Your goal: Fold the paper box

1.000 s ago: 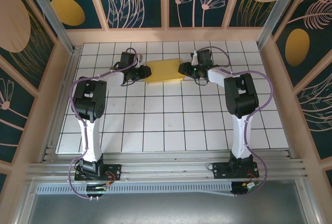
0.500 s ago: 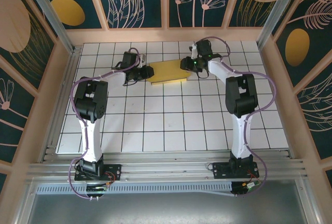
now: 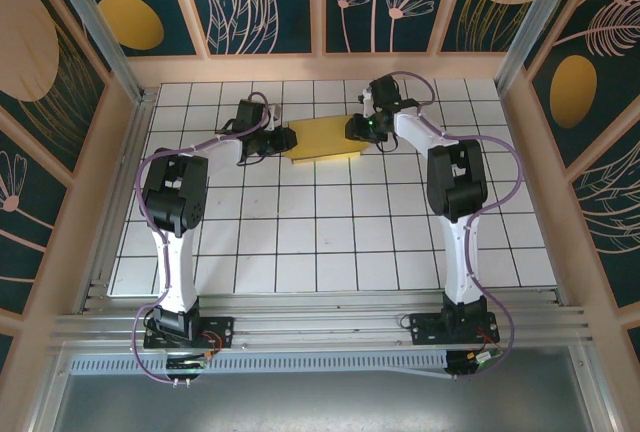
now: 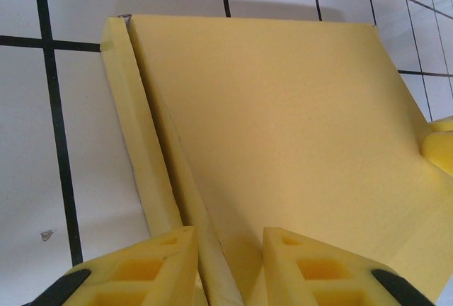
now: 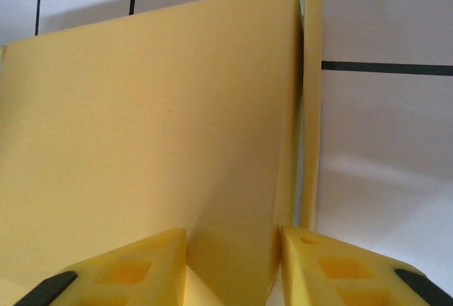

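At far middle of table (image 3: 330, 242), paper box (image 3: 320, 137) flat and yellow; likely light, thin, easily creased, best taken at side edges. Left fingers (image 4: 141, 270) pinched on left edge fold; right fingers (image 5: 340, 270) part-open astride right edge, grip unclear

One paper box (image 3: 318, 138), one left claw (image 3: 288, 139), one right claw (image 3: 356, 132), one tiled table (image 3: 330, 242).

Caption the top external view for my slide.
Left end effector and right end effector at opposite ends of the flat yellow paper box on the tiled table.
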`<state>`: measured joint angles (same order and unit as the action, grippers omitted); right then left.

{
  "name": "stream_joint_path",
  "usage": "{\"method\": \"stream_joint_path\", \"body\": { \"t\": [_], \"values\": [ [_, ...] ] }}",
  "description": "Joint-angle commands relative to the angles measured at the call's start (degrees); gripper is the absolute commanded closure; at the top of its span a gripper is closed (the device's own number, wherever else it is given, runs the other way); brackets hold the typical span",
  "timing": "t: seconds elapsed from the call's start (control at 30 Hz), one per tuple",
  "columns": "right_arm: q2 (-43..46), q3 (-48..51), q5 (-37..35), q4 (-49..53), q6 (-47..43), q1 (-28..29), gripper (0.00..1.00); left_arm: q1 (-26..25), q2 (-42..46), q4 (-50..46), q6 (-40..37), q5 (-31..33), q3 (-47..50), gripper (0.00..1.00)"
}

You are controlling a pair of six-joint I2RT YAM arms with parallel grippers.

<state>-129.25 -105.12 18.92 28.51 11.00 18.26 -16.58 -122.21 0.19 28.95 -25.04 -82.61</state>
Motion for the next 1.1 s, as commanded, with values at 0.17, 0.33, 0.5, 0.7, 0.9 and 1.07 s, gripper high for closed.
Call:
{"method": "stream_joint_path", "body": {
  "t": [0.17,0.33,0.5,0.7,0.9,1.07],
  "values": [
    [-1.3,1.5,4.6,-2.0,4.8,-0.7,0.67,0.0,0.2,-0.7,0.2,-0.6,-1.0,0.70],
    [-0.5,5.2,-0.4,-4.6,4.3,-0.1,0.68,0.0,0.9,-0.2,0.1,-0.3,0.0,0.70],
    [0.1,8.2,-2.6,-6.4,4.0,0.0,0.69,0.0,2.6,-0.1,-0.3,2.0,1.0,0.68],
    [1.4,9.2,-4.3,-7.9,3.5,0.0,0.68,0.0,5.4,-1.0,-1.6,7.6,2.0,0.62],
    [1.1,8.7,-4.0,-8.6,3.4,0.1,0.68,0.0,2.3,-4.2,-2.5,11.3,-2.2,0.61],
    [0.3,8.3,-4.1,-8.6,3.5,0.2,0.68,0.0,-3.7,-4.7,-1.6,5.2,-6.8,0.63]
  ]
}}
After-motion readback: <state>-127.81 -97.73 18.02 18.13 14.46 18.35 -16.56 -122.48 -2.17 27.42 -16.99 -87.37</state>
